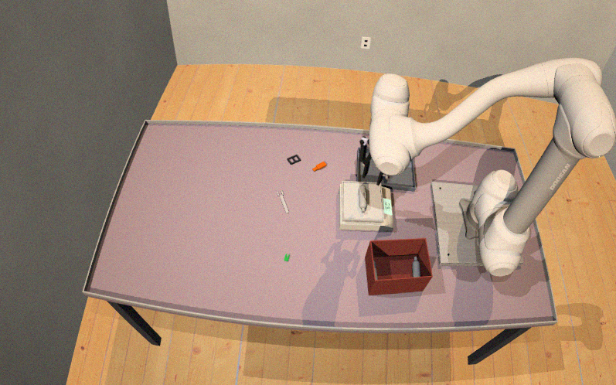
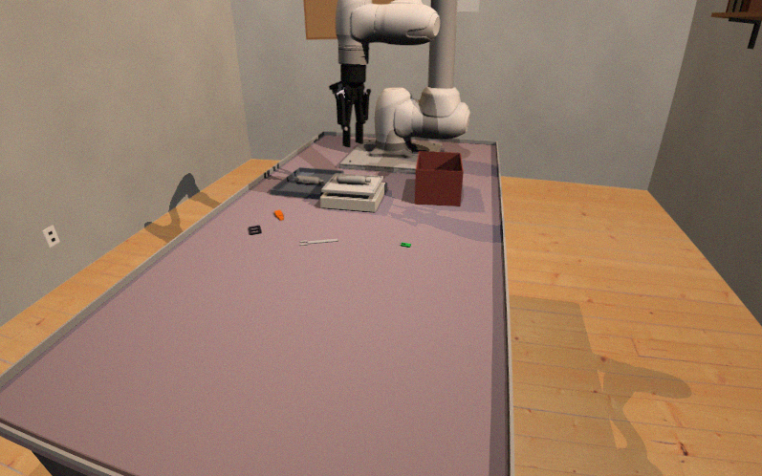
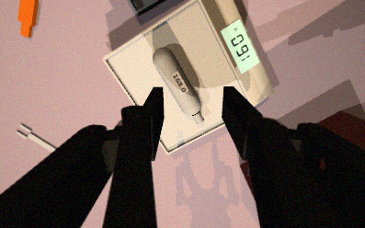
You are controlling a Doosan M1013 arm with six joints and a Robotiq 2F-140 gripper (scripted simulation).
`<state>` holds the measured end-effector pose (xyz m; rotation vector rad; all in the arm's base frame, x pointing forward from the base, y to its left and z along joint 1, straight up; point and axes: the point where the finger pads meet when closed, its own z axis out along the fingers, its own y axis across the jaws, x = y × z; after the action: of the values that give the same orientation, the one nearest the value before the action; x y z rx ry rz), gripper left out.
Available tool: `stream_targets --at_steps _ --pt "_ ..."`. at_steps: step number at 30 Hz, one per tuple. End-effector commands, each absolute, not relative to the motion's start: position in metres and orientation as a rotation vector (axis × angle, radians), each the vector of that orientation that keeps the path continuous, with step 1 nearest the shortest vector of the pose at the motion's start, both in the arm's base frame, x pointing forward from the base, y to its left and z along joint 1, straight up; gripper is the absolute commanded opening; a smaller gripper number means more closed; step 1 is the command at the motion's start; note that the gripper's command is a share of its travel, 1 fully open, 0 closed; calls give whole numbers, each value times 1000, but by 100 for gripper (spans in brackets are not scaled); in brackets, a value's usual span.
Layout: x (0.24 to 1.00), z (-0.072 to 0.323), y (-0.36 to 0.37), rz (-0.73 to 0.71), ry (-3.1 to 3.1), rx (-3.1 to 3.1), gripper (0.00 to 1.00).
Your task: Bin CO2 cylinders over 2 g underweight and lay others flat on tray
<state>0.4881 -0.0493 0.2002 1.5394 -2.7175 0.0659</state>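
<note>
A grey CO2 cylinder (image 1: 362, 198) (image 2: 353, 179) (image 3: 177, 83) stamped 168.0 lies flat on the beige scale (image 1: 348, 222) (image 2: 351, 203) (image 3: 127, 69). The scale's green display (image 1: 386, 206) (image 3: 240, 46) is lit. My gripper (image 2: 353, 139) (image 3: 193, 102) hangs well above the scale, open and empty, with its fingers either side of the cylinder in the wrist view. A second cylinder (image 2: 308, 178) lies flat in the dark grey tray (image 1: 403, 182) (image 2: 289, 187) behind the scale; the arm hides it in the top view. A third cylinder (image 1: 416, 267) lies in the red scrap bin (image 1: 396, 284) (image 2: 438, 183).
An orange piece (image 1: 319, 166) (image 2: 278, 214) (image 3: 27, 16), a small black plate (image 1: 293, 159) (image 2: 254, 229), a wrench (image 1: 283, 201) (image 2: 318, 241) (image 3: 35, 138) and a green clip (image 1: 287, 258) (image 2: 405, 244) lie left of the scale. The robot's base plate (image 1: 446, 215) is to the right.
</note>
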Motion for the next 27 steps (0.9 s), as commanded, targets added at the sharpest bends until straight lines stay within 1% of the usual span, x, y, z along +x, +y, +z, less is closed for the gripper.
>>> stream_targets --at_steps 1,6,15,25,27 --pt "503 188 -49 36 -2487 1909 39" --pt "505 186 -49 12 -2243 2203 39" --pt "505 181 -49 12 -2242 2203 39" --pt "506 150 -49 12 -2242 2203 39" --pt "506 150 -49 12 -2242 2203 39"
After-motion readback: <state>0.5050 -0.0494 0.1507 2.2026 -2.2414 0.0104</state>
